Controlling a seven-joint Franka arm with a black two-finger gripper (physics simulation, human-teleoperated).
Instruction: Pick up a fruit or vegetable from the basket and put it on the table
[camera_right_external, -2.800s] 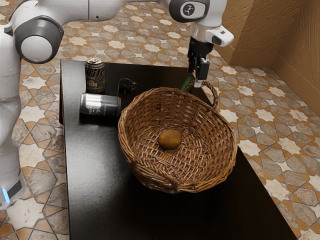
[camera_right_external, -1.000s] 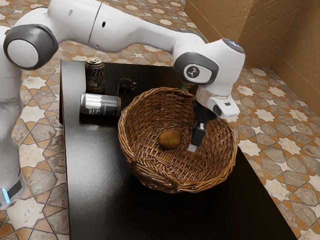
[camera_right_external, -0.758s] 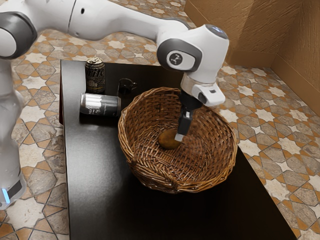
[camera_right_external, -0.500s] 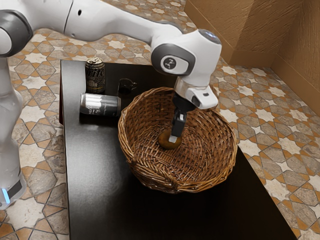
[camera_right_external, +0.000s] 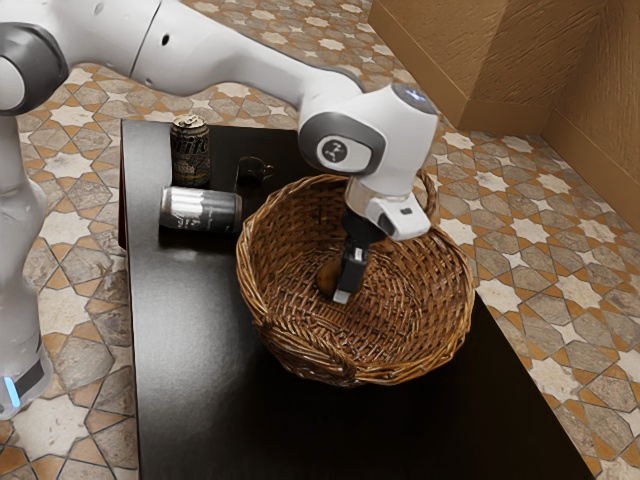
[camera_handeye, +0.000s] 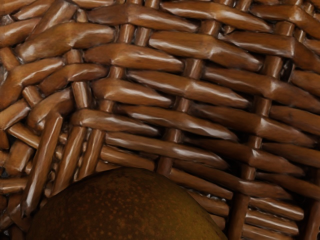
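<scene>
- Lower than a half-second ago, the black tool has sunk deeper into the round, brown wicker basket.
- I can't tell from my feeds whether the tool is open or closed.
- Speckled, brown-gold, oval fruit lies inside the basket, right at the tool and partly hidden behind it.
- On the glossy black table, toward the exterior view's left, I see a dark upright can, a silver-and-black can on its side and a small dark cup.

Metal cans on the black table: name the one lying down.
The silver-and-black cylindrical metal can lies down, nearer the brown wicker basket; the dark cylindrical metal can stands upright.
</scene>
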